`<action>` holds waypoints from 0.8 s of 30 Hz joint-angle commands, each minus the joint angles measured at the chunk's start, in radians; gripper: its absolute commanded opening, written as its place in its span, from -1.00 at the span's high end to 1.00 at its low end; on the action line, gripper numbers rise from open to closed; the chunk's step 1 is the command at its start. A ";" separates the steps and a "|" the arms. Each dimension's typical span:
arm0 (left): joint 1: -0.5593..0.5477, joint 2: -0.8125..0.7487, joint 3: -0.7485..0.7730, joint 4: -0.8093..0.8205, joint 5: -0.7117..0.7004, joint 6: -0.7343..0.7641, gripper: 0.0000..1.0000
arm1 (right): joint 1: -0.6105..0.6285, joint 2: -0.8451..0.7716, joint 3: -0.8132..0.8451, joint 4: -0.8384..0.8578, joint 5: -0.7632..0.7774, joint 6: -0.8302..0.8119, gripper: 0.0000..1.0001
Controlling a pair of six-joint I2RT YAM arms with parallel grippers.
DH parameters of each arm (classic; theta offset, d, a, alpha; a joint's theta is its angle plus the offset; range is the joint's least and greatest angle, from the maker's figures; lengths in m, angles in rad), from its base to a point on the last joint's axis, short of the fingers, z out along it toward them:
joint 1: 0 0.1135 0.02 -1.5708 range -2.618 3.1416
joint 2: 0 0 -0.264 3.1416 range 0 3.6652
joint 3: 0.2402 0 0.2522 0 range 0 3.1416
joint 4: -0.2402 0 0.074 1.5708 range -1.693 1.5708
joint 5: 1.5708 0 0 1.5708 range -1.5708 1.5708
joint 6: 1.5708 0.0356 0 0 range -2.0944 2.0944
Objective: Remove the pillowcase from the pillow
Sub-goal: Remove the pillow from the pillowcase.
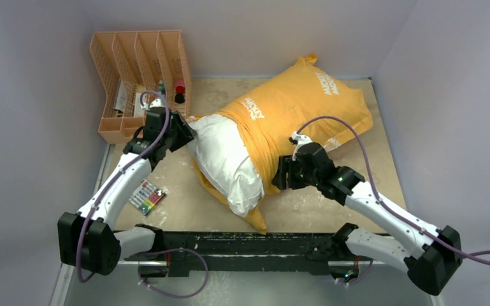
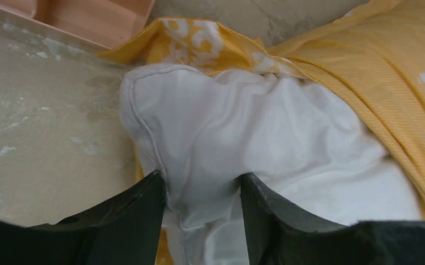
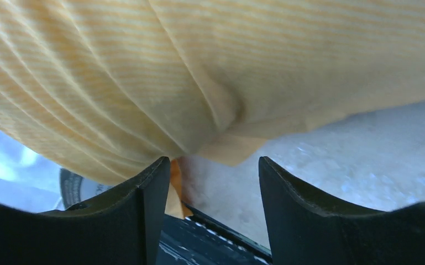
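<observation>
A plump white pillow [image 1: 226, 159] lies slantwise across the middle of the worn table [image 1: 331, 210], its near-left end bare and the rest inside an orange-yellow pillowcase [image 1: 299, 108]. The pillowcase carries white lettering [image 1: 328, 83] on its upper side. The cover's open mouth is bunched in folds around the pillow's middle, and its closed end lies toward the far right corner of the table.

The left gripper [image 1: 190, 137] sits at the bare end's far-left corner. In the left wrist view its jaws stand partly apart, and the pillow's seamed corner [image 2: 160, 127] is bunched in the gap, touching both fingers [image 2: 138, 210].

The right gripper [image 1: 279, 173] is at the near side of the pillowcase, just beside the gathered folds. In the right wrist view its jaws are wide apart and grip nothing. A pointed fold of striped orange fabric [image 3: 226, 146] hangs just ahead of the tips.

A peach-coloured desk file organizer [image 1: 140, 83] stands in the far left corner. A pack of coloured markers [image 1: 147, 197] lies on the table beside the left arm.
</observation>
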 commanded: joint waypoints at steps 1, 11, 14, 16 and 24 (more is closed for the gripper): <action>0.031 -0.059 0.031 0.108 0.237 0.000 -0.17 | 0.002 0.072 0.043 0.180 -0.084 0.048 -0.25; 0.030 -0.554 -0.350 -0.084 0.322 -0.104 -0.49 | 0.002 0.193 0.004 0.434 -0.195 0.108 0.01; 0.021 -0.610 -0.404 -0.085 0.388 -0.139 -0.52 | 0.002 0.222 0.002 0.474 -0.195 0.129 0.35; 0.002 -0.634 -0.427 -0.039 0.409 -0.168 -0.54 | 0.002 0.233 -0.003 0.501 -0.200 0.142 0.52; -0.293 -0.563 -0.390 0.041 0.142 -0.212 -0.60 | 0.002 0.259 0.019 0.486 -0.201 0.159 0.02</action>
